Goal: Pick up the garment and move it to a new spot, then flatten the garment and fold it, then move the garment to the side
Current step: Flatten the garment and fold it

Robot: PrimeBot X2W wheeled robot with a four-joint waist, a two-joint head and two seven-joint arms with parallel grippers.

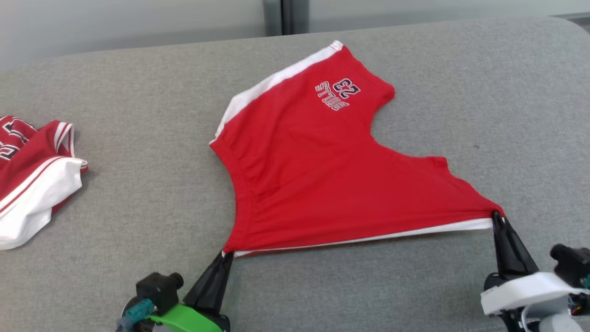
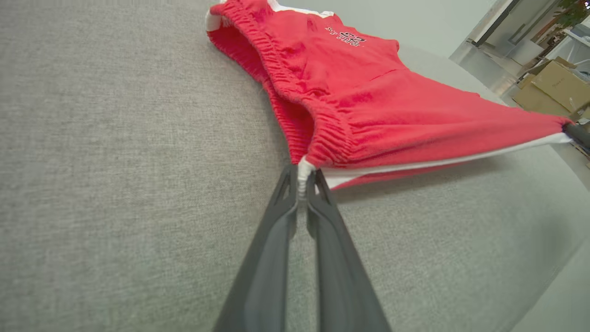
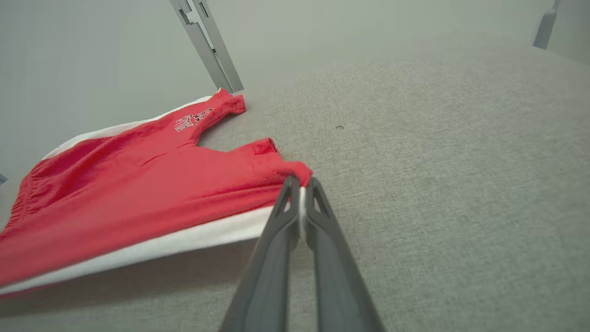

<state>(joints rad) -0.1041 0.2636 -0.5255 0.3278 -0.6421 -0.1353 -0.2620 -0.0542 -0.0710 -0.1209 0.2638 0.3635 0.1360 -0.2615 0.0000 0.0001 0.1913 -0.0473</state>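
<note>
The garment (image 1: 322,170) is a pair of red shorts with white side stripes and a "Bulls 23" print, spread on the grey surface. My left gripper (image 1: 227,255) is shut on its near left corner at the waistband end; the left wrist view shows the white edge pinched at that gripper (image 2: 303,177). My right gripper (image 1: 497,215) is shut on the near right corner at the leg hem, and the right wrist view has the fabric nipped at that gripper (image 3: 300,186). The near white-striped edge is stretched taut between both grippers, slightly lifted off the surface.
Another red and white garment (image 1: 32,180) lies crumpled at the left edge of the grey fabric surface (image 1: 152,193). A wall and a vertical metal post (image 1: 280,16) stand behind. Cardboard boxes (image 2: 555,87) sit on the floor beyond the surface's far right.
</note>
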